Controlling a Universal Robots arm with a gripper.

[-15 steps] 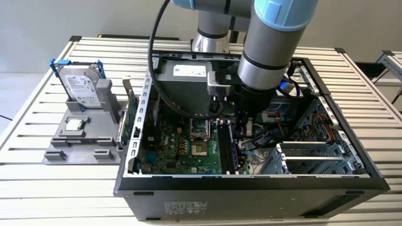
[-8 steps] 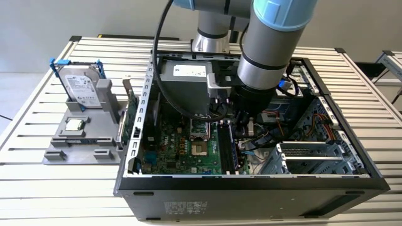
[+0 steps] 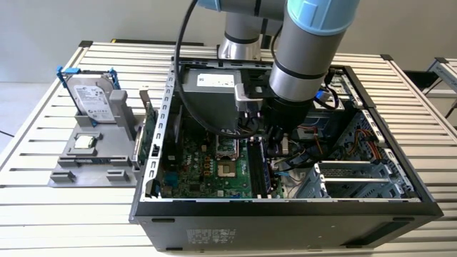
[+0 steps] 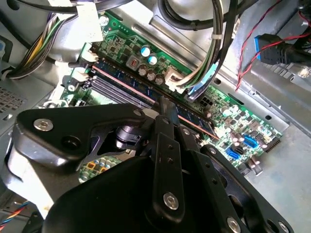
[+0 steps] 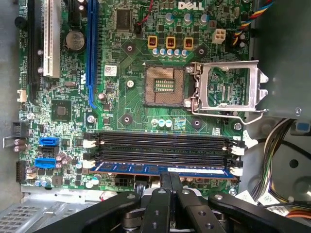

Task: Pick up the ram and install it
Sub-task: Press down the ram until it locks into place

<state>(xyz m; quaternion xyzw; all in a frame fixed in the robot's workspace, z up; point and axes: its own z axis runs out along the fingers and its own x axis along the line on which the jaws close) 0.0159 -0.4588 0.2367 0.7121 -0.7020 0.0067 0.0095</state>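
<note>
While the ram (image 5: pixel 163 169) sits in its slot | gripper (image 5: pixel 170 175) pressed together, tips touching its edge

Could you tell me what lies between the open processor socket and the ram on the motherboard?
In the first wrist view, empty black memory slots lie between the processor socket and the ram.

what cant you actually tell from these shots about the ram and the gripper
- Whether the ram is fully seated: in the first wrist view the gripper covers its middle.
- Whether the slot latches have closed: too small.
- The ram's details in the exterior view: it is too small and dim.
</note>
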